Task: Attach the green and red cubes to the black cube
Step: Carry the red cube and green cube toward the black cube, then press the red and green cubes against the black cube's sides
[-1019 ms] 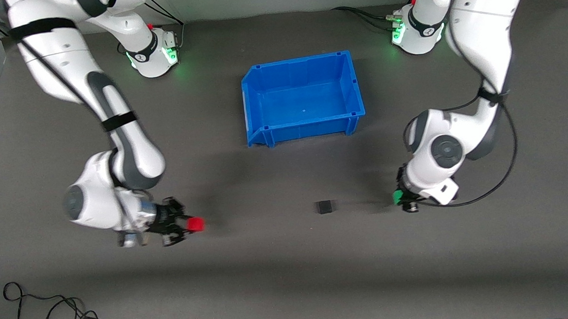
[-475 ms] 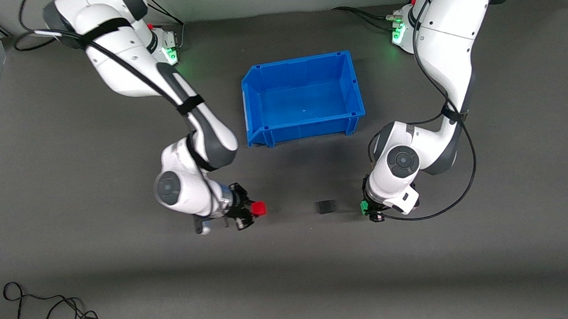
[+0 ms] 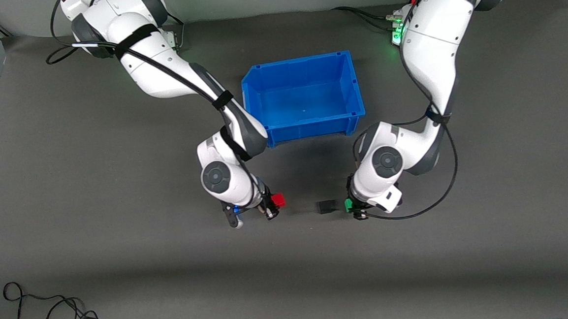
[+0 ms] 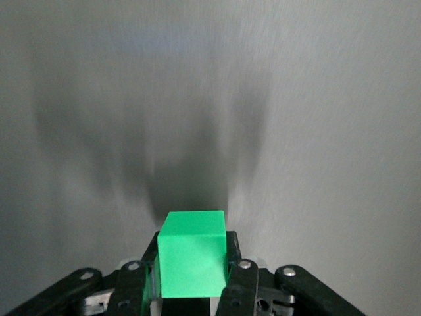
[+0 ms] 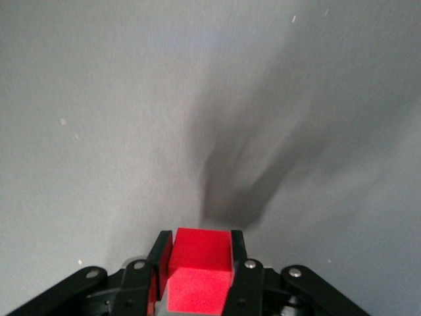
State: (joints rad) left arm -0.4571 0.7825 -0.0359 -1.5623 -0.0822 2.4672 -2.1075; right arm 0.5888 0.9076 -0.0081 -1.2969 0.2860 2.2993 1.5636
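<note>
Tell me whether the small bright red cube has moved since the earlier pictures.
Yes. The small bright red cube, shut in the right gripper, has travelled toward the small matte black cube, which has stayed put.

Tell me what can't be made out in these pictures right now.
- Black cube: shows only in the front view; neither wrist view includes it.
- Green cube: in the front view the left gripper covers part of it, but a gap to the black cube shows.
- Red cube: the right gripper's fingers cover its sides.
</note>
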